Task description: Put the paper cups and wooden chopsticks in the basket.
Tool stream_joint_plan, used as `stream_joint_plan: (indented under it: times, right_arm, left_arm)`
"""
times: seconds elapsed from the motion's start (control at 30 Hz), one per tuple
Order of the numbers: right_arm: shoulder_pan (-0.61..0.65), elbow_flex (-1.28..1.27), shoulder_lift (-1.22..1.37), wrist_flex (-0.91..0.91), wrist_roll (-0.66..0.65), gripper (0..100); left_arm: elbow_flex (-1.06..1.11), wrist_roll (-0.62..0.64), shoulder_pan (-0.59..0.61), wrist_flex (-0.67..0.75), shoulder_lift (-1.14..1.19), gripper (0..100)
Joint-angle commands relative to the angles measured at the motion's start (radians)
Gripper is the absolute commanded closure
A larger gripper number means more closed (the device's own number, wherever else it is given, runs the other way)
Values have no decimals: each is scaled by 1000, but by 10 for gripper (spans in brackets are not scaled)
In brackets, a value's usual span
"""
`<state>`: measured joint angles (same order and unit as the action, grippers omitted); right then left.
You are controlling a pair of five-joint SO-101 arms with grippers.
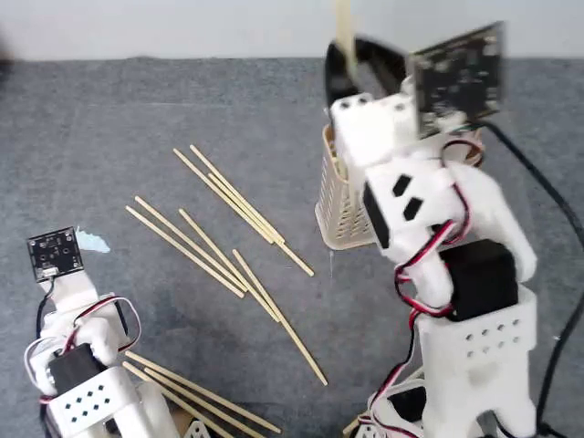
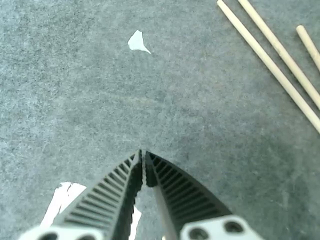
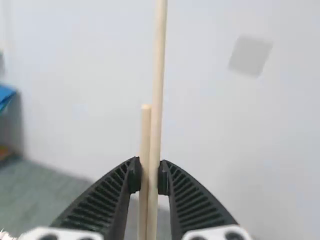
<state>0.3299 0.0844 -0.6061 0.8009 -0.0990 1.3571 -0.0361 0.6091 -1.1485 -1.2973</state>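
Observation:
Several wooden chopsticks (image 1: 224, 239) lie scattered on the grey mat, with more near the front edge (image 1: 196, 394). A cream basket (image 1: 342, 205) stands beside the right arm. My right gripper (image 3: 148, 179) is raised above the basket, held level, and is shut on two chopsticks (image 3: 156, 100) that stand upright between its jaws; one chopstick (image 1: 343, 36) shows above the arm in the high view. My left gripper (image 2: 144, 162) hangs shut and empty just above the mat at the front left, with three chopsticks (image 2: 280, 65) lying off to one side.
Small white paper scraps (image 2: 137, 42) lie on the mat near my left gripper, one also by the left arm's camera board (image 1: 91, 242). The right arm's white body (image 1: 456, 301) stands tall in front of the basket. A pale wall (image 3: 240, 100) rises behind.

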Motion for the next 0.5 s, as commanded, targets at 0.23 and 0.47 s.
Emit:
stream_joint_plan:
  times: [0.23,0.47]
  right_arm:
    - [-110,-249,-56,-418,-5,991]
    - [-137,-690,-216,-671,32,991]
  left_arm:
    - [-2,5,-3,20,-12,987]
    - [-1,5,-3,20,-12,987]
